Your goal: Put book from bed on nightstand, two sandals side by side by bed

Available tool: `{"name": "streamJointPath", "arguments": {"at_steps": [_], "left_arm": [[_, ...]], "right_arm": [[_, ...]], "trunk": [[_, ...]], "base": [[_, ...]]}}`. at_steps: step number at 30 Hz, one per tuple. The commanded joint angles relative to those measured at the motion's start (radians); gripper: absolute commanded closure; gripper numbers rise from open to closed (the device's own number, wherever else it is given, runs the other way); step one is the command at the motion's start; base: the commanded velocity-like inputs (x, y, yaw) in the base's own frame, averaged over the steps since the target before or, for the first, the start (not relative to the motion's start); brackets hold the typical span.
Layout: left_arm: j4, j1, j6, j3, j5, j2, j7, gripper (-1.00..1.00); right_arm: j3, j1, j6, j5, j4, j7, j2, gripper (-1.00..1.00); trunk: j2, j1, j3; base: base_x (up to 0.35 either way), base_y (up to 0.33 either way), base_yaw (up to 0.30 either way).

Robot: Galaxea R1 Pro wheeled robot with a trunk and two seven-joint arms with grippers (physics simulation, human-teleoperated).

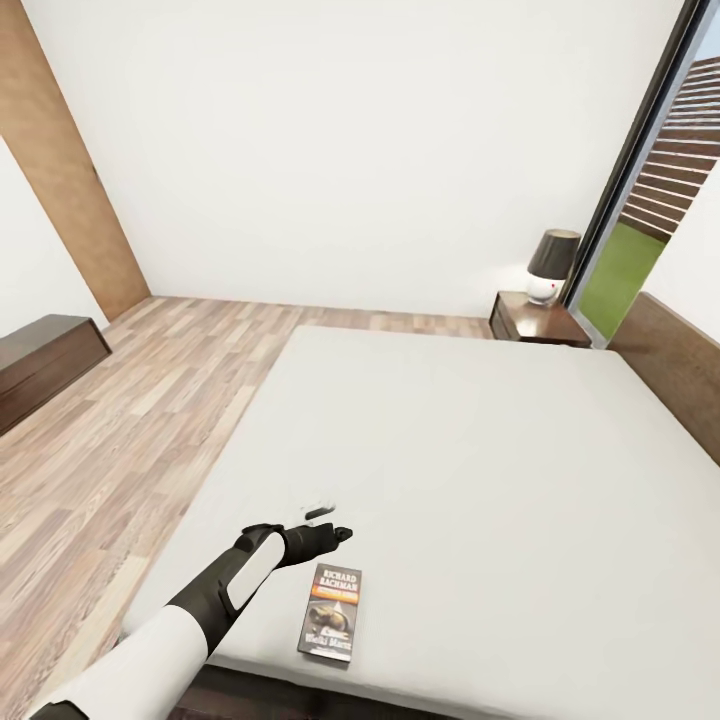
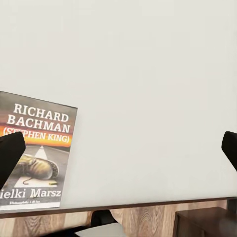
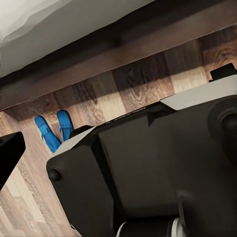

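The book (image 1: 331, 612) lies flat on the bed's pale mattress (image 1: 480, 450), close to the near edge. My left gripper (image 1: 330, 524) hovers open over the mattress just beyond the book's top edge, holding nothing. In the left wrist view the book (image 2: 37, 153) lies beside one finger (image 2: 10, 155), not between the two. The nightstand (image 1: 535, 322) stands at the bed's far corner. Two blue sandals (image 3: 54, 128) lie close together on the wood floor near the dark bed frame (image 3: 123, 54). My right gripper (image 3: 118, 153) hangs low by the robot's base; one finger (image 3: 7, 155) sits far out, so it is open and empty.
A lamp with a dark shade (image 1: 552, 262) takes up part of the nightstand top. A larger dark dresser (image 1: 40, 365) stands at the left wall. A tall window (image 1: 650, 200) is at the right. Wood floor (image 1: 150, 400) runs along the bed's left side.
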Motion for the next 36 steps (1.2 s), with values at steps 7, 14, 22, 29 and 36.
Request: {"name": "streamJointPath", "arguments": {"at_steps": [7,14,22,29,36], "left_arm": [[-0.001,-0.001,0.003,-0.002,0.009,0.000,0.006,-1.00],[-0.001,-0.001,0.002,-0.002,0.009,0.000,0.006,-1.00],[-0.001,-0.001,0.002,-0.002,0.009,0.001,0.006,-1.00],[-0.001,-0.001,0.002,-0.002,0.009,0.001,0.006,-1.00],[-0.001,-0.001,0.002,-0.002,0.009,0.000,0.006,-1.00]], "right_arm": [[0.001,-0.001,-0.002,-0.008,0.003,0.005,0.000,-1.00],[0.001,-0.001,-0.002,-0.008,0.003,0.005,0.000,-1.00],[0.001,-0.001,-0.002,-0.007,0.003,0.003,0.000,-1.00],[0.001,-0.001,-0.002,-0.007,0.003,0.003,0.001,-1.00],[0.001,-0.001,-0.002,-0.008,0.003,0.004,0.000,-1.00]], "trunk": [[-0.002,0.001,-0.002],[-0.002,0.001,-0.002],[-0.002,0.001,-0.002],[-0.002,0.001,-0.002],[-0.002,0.001,-0.002]], "base": [[0.000,0.000,0.001],[0.000,0.000,-0.145],[0.000,0.000,-0.254],[0.000,0.000,-0.051],[0.000,0.000,-0.004]]}}
